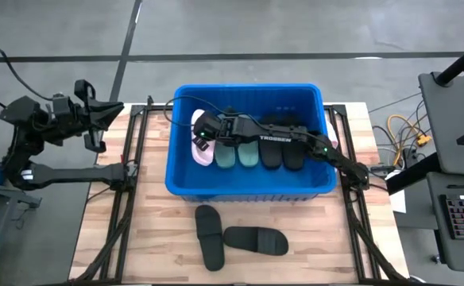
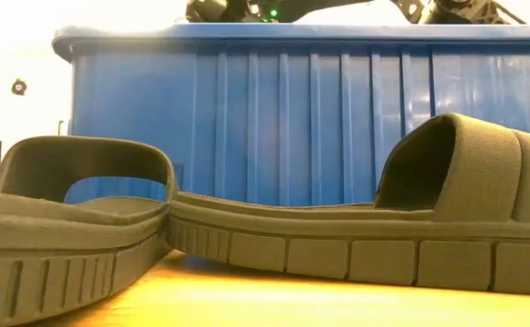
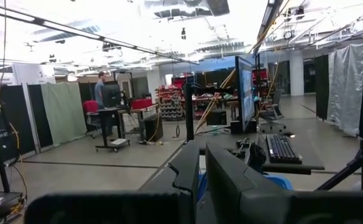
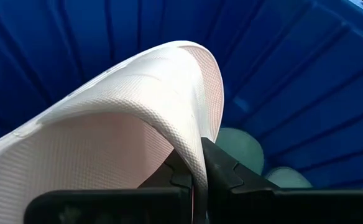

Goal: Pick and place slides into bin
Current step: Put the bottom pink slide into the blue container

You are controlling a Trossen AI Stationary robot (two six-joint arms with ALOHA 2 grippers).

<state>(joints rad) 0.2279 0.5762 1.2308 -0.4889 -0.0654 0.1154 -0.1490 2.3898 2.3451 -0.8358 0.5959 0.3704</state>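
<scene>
High view: pink slide gripped inside the bin, two black ones on the table

From above, the bin [image 1: 183, 184] sits mid-table, bright blue, rectangular, with a thick rim. Inside it a row of slides lies side by side: a pale pink slide [image 1: 203, 151] at the left end, then two green slides [image 1: 237, 152], then two black slides [image 1: 282, 151] to the right. The right arm reaches in over the row from the right, and the right gripper [image 1: 203, 136] is down at the pink one.

Its wrist view shows the grip closely: the fingers [image 4: 226, 173] are clenched on the edge of the pink slide's wide strap [image 4: 138, 93], which arches up pale and finely textured against the blue wall. Two rounded green ends [image 4: 240, 148] show just beyond it on the bin floor.

Outside, on the bare wood in front of the bin, two more black slides [image 1: 232, 237] lie flat, their ends touching and the pair making an angle. In the low view they fill the foreground, ribbed soles and broad straps [image 2: 469, 168], with the bin's ribbed wall right behind.

The left gripper [image 1: 105, 115] is clenched on nothing, held off the table's left edge, well apart from the bin. Its camera looks into the room, where a person [image 3: 101, 93] stands far off at a desk.
</scene>
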